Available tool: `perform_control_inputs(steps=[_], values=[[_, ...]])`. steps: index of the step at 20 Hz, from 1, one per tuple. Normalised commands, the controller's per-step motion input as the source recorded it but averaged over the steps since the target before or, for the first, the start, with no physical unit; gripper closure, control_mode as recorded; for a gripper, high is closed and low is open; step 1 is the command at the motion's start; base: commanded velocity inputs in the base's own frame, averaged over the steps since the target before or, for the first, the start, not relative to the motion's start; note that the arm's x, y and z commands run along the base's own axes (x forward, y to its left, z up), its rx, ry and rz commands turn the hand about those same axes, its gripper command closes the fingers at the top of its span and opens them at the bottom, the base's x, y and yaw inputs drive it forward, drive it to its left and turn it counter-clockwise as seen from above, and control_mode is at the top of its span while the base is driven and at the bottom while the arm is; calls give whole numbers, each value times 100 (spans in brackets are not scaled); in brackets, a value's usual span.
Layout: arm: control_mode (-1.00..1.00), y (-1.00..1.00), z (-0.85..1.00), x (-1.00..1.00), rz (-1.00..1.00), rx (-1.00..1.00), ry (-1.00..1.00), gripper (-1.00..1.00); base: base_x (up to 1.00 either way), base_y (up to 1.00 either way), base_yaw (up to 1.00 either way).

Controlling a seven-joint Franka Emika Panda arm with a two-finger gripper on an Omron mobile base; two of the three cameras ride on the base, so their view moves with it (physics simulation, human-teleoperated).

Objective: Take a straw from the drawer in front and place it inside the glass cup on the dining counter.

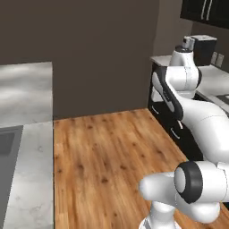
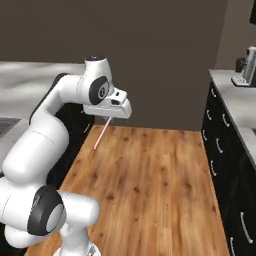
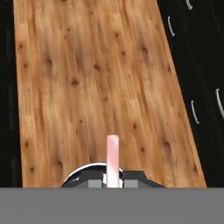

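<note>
The gripper (image 2: 109, 116), left of centre in the right base view, is clamped on the straw (image 2: 101, 132), which hangs slanting down-left over the wooden floor (image 2: 150, 175).

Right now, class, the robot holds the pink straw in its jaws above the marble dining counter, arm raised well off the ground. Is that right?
Not quite. The straw is held in the jaws, arm raised, but it hangs above the wooden floor, not the dining counter. The hand view shows floorboards directly beyond the straw; the right base view agrees.
</note>
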Motion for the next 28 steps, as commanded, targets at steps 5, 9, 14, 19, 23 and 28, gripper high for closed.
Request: perform_control_inputs(steps=[5, 9, 14, 19, 23, 28], values=[[100, 0, 0, 0, 0, 0, 0, 100, 14, 11, 60], [100, 0, 0, 0, 0, 0, 0, 100, 11, 6, 58], [100, 0, 0, 0, 0, 0, 0, 100, 11, 2, 57], [100, 0, 0, 0, 0, 0, 0, 100, 10, 0, 56], [100, 0, 0, 0, 0, 0, 0, 100, 8, 0, 56], [100, 0, 0, 0, 0, 0, 0, 100, 7, 0, 55]])
